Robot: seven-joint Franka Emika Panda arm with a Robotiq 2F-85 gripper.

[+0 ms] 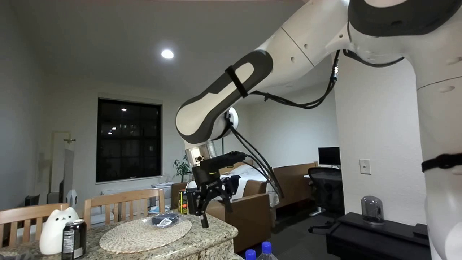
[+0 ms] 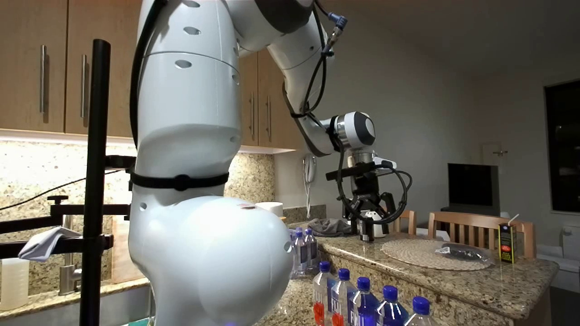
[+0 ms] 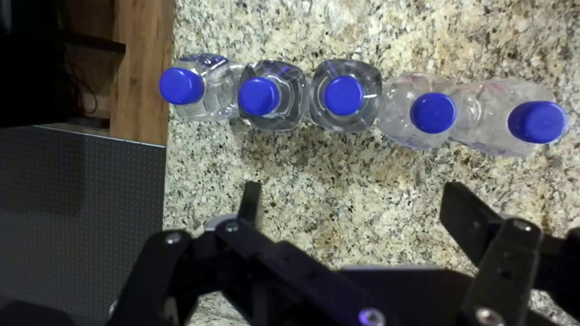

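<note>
Bottles (image 3: pixel 345 97), five in a row

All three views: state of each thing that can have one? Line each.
Gripper: open, holding nothing.
Five bottles: in a row, upright, capped.
Bottles farther back: upright, capped.
Black can: upright; opened or not, cannot tell.
Carton: upright, straw in top.
Cupboard doors: shut.
Gray cloth: crumpled.
Desk monitor: screen dark.
Ceiling light: on.
</note>
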